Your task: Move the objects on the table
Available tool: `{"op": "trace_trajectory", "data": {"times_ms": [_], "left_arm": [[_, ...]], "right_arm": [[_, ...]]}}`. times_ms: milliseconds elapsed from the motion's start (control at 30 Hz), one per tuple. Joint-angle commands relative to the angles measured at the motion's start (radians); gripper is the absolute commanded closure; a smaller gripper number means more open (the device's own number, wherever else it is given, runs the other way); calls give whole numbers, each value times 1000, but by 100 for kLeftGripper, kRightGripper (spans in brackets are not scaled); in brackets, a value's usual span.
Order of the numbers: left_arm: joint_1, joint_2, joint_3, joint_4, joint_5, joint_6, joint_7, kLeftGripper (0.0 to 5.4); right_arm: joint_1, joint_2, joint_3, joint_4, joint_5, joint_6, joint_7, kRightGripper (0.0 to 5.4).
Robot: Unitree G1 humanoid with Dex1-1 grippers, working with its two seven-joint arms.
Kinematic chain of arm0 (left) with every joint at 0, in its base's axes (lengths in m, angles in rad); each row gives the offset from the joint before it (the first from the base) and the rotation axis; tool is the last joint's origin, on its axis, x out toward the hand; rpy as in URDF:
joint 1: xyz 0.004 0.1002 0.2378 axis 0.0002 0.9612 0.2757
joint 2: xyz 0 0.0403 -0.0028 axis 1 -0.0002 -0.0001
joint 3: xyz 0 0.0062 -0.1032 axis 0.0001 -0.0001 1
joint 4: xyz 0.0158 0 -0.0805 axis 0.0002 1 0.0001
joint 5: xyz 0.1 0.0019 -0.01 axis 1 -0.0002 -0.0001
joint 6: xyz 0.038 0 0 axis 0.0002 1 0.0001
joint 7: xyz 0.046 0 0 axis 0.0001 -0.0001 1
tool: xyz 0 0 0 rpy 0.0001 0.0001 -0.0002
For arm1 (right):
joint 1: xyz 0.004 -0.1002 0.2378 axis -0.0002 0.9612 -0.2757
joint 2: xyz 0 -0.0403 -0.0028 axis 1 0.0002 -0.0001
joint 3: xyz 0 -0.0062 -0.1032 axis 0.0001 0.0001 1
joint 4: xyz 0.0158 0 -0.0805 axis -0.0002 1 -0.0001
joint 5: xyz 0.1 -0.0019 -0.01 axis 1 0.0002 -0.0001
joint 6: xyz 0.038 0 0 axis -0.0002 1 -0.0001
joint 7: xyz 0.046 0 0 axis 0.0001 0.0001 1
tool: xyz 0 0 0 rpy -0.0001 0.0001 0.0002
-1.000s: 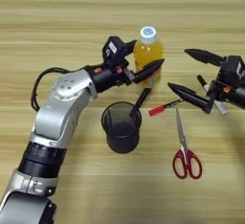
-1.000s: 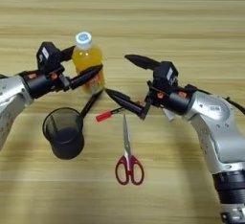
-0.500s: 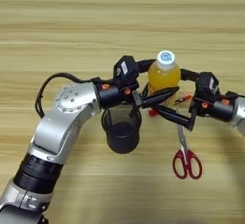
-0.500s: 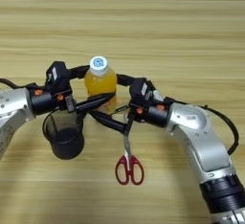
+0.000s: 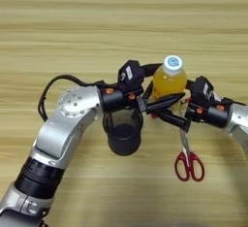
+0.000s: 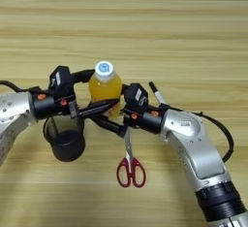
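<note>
The objects are bunched near the middle of the table (image 5: 58, 22), and we cannot see all of them clearly. The small orange-drink bottle (image 5: 169, 79) is held upright above the table by our left tool, its lower part hidden by both tools' fingers. The black mesh pen cup (image 5: 123, 136) stands just in front of our left forearm, its far rim covered by the wrist. The red-handled scissors (image 5: 188, 159) lie with handles toward us and blades pointing away, the blade tips lost under our right tool. A white black-capped marker (image 6: 156, 93) shows in the right eye view only, lying beside the right wrist with its near end tucked behind it. A scrap of red near the finger crossing is too small for us to name. Our left tool (image 5: 162, 101) reaches rightward around the bottle, one finger behind it and one in front, and our right tool (image 5: 169, 117) reaches leftward, so their black fingers cross; we cannot tell how far either is parted or whether the right one grips anything. Bare planks lie wide open beyond the bottle and along the near edge.
</note>
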Motion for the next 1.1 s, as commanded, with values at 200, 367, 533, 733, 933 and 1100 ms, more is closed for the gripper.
{"op": "trace_trajectory", "data": {"times_ms": [200, 367, 533, 733, 933, 1100], "left_arm": [[-6, 9, -3, -1, 2, -37, -7, 188], [-13, 8, 1, 22, 4, -45, -6, 188], [-18, 3, 7, 42, 11, -56, 9, 188], [-23, -9, 16, 54, 8, -75, 16, 132], [-25, -19, 23, 65, 5, -98, 28, 89], [-27, -39, 46, 57, -3, -133, 54, 40]], "right_arm": [[-24, 3, -19, -10, 3, 10, -11, 195], [-25, 5, -29, -21, 18, 14, -10, 196], [-24, 6, -32, -29, 23, 15, -10, 196], [-31, 12, -42, -26, 26, 22, -16, 197], [-37, 20, -56, -16, 26, 29, -26, 197], [-49, 28, -72, 6, 26, 34, -45, 197]]}}
